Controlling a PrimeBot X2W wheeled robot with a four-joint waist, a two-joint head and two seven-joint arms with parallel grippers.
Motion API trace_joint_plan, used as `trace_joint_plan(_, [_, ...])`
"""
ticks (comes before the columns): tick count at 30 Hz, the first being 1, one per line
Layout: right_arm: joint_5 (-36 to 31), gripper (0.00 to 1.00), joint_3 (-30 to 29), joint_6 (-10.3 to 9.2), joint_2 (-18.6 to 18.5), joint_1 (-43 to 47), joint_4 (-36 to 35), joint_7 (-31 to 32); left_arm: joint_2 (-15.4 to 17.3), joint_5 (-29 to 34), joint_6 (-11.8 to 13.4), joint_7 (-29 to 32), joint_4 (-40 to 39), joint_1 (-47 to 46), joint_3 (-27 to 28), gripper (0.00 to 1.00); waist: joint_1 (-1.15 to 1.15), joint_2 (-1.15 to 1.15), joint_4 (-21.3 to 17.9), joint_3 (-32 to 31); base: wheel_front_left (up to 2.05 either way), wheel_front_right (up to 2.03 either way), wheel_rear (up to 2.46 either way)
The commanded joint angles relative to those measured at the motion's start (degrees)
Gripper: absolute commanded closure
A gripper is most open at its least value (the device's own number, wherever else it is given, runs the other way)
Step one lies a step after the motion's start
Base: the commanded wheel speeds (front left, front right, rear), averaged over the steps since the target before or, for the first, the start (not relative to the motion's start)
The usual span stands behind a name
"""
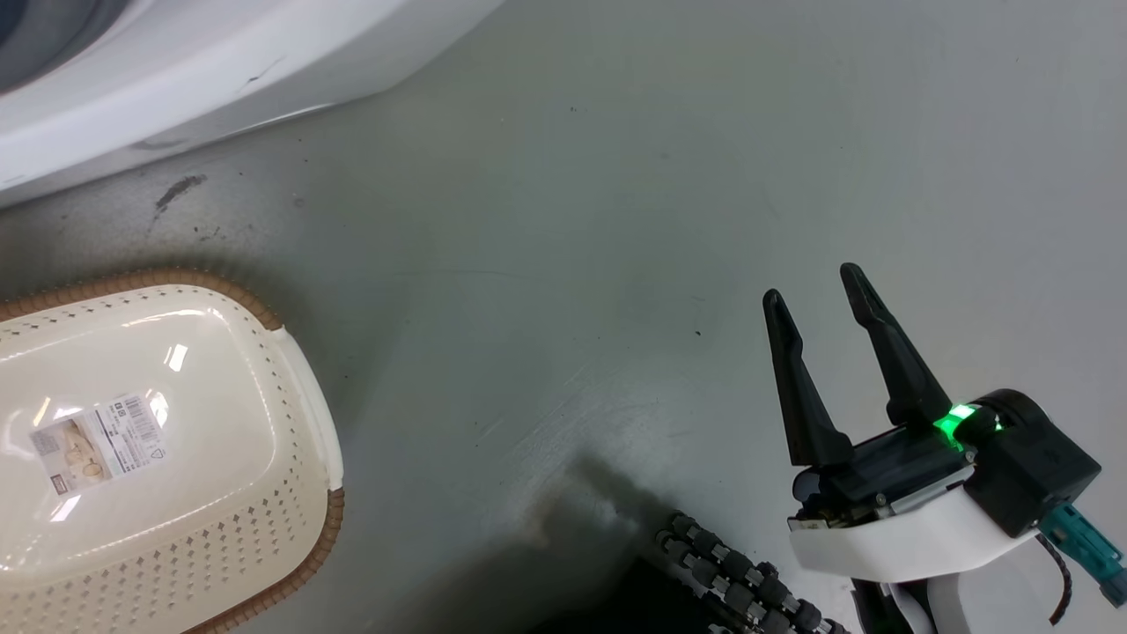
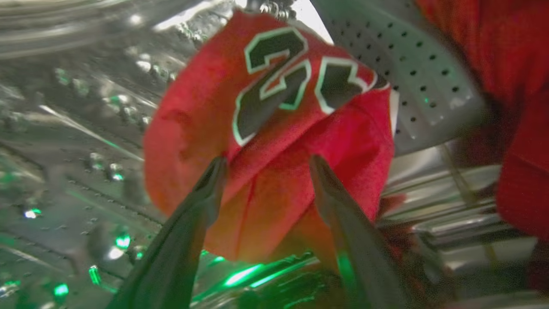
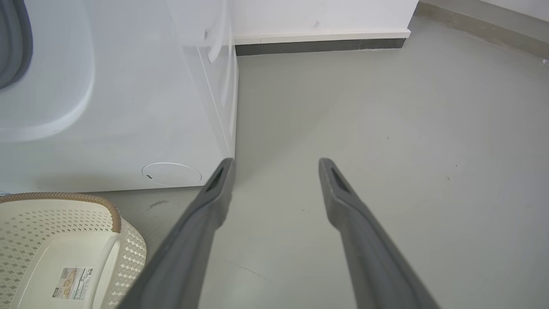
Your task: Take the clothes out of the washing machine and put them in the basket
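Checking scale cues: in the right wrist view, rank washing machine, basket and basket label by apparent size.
1. washing machine
2. basket
3. label
The frame edge crops the machine and the basket, so this ranks visible area only.

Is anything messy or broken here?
Only small things: a dark smudge stains the floor beside the washing machine, near the basket. The jersey lies crumpled in the drum. Nothing looks broken or spilled.

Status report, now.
Left gripper open at jersey in drum. Right gripper open above floor. Second red garment nearby; basket on floor.
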Motion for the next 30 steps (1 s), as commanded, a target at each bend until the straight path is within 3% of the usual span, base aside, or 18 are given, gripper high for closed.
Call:
trace_joint_plan(1, [0.6,0.00,0.0,-0.06,0.1,0.3,-0.4,-0.1,0.5,-1.0,0.1,0.6,0.5,-0.5,-0.6,0.00,-0.01,0.00,0.0,0.4,0.00,0.00,0.00])
trace_joint_plan(6, [0.9,0.00,0.2,-0.06,0.1,0.5,-0.7,-0.1,0.5,-3.2,0.1,1.1,1.6,-1.0,-1.7,0.00,-0.01,0.00,0.2,1.1,0.00,0.00,0.00])
trace_joint_plan(7, [1.0,0.00,0.1,-0.07,0.1,0.5,-0.7,-0.1,0.3,-3.6,0.1,1.3,1.8,-1.1,-1.9,0.20,-0.01,0.00,0.2,1.1,0.00,0.00,0.00])
trace_joint_plan(8, [1.0,0.00,0.2,-0.06,0.1,0.5,-0.8,-0.1,0.3,-3.9,0.1,1.3,1.9,-1.4,-2.1,0.64,-0.01,0.00,0.3,1.2,0.00,0.00,0.00])
trace_joint_plan(9, [1.0,0.00,0.2,-0.06,0.1,0.4,-0.8,-0.1,0.2,-4.1,0.1,1.2,1.9,-1.6,-2.4,1.00,-0.01,0.00,0.3,1.2,0.00,0.00,0.00])
trace_joint_plan(21, [0.7,0.00,0.6,-0.06,0.1,-2.4,-0.3,-0.1,1.0,-5.1,0.1,-6.7,0.9,-3.1,-5.4,1.00,-0.01,0.00,0.0,0.3,0.00,0.00,0.00])
trace_joint_plan(30, [-0.9,0.00,-3.0,-0.07,0.1,-3.4,0.6,-0.1,-3.1,-6.4,1.1,-21.1,3.6,1.9,-5.3,1.00,-0.01,0.00,3.2,-4.5,0.00,0.00,0.00])
